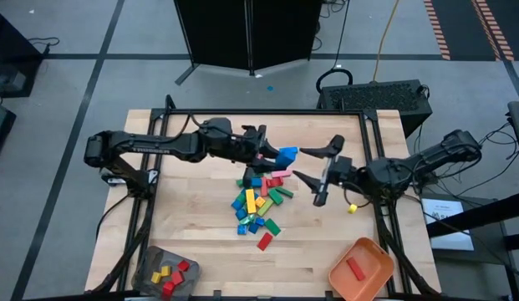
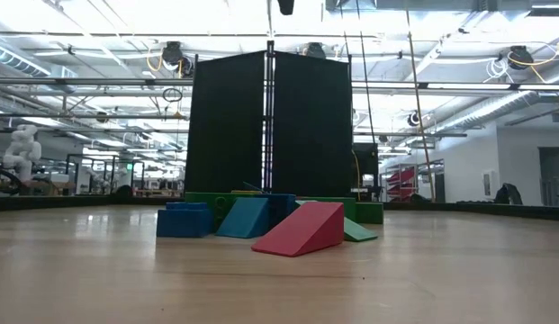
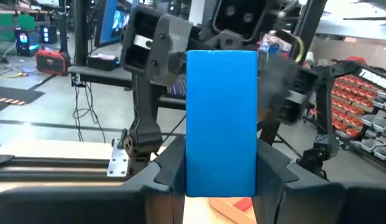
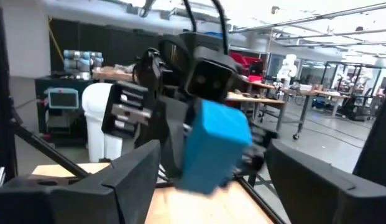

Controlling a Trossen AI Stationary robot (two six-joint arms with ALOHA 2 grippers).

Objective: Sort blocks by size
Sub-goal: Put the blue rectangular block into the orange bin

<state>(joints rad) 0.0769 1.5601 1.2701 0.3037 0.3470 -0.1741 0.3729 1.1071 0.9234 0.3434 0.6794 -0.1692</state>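
Wooden desk (image 1: 192,226) carries heap of mixed blocks (image 1: 257,205) at centre. Left claw (image 1: 272,154) raised above heap's far edge, clamped on long blue block (image 3: 220,121), held upright between fingers. Right claw (image 1: 313,167) just beside it, facing blue block, fingers spread wide, holding nothing. Orange tray (image 1: 372,272) at near right corner, grey container (image 1: 150,276) at near left, the tray with one block, the container with a few.

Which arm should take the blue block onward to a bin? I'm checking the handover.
Likely right. The left gripper holds the blue block above the pile; the right gripper stands open facing it, and the orange tray lies on its side.
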